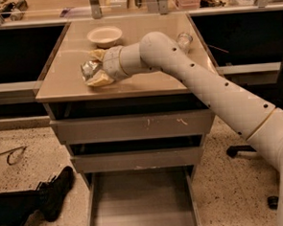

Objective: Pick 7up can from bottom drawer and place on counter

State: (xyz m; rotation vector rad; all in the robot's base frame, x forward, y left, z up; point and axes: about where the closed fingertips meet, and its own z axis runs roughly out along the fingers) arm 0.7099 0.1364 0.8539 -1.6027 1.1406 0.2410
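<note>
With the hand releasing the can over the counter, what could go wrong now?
The hand is letting go of the 7up can near the front edge of the counter; released on its side, it might roll off. The white bowl sits just behind, so a careless retreat could knock it.
</note>
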